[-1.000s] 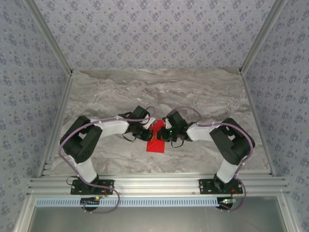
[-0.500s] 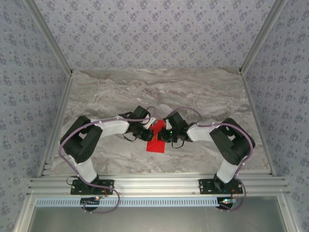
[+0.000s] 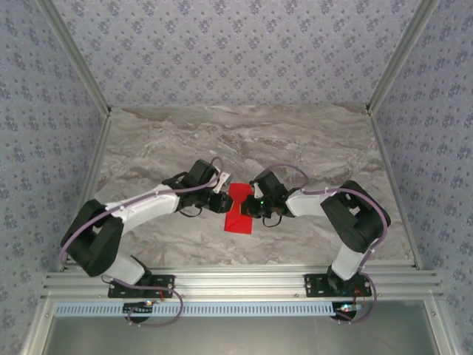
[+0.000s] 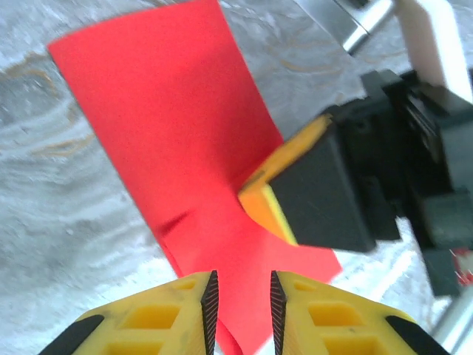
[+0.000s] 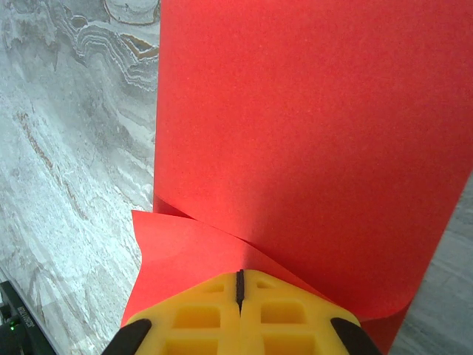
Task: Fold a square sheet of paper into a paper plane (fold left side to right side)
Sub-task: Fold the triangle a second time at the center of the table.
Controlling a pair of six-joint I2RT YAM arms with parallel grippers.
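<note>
Gray marble table (image 3: 148, 148), flowery walls (image 3: 222, 52) around. Red paper (image 3: 238, 211) lies mid-table between two grippers, folded over on itself. Left gripper (image 4: 240, 288) at paper's left edge, jaws a little apart, red showing in gap. Right gripper (image 5: 239, 277) closed tight, tip pressing down on paper's right side. Grippers near each other, not touching.

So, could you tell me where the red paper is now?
The red paper lies centrally on the table in the top view, between the left gripper and right gripper.
</note>
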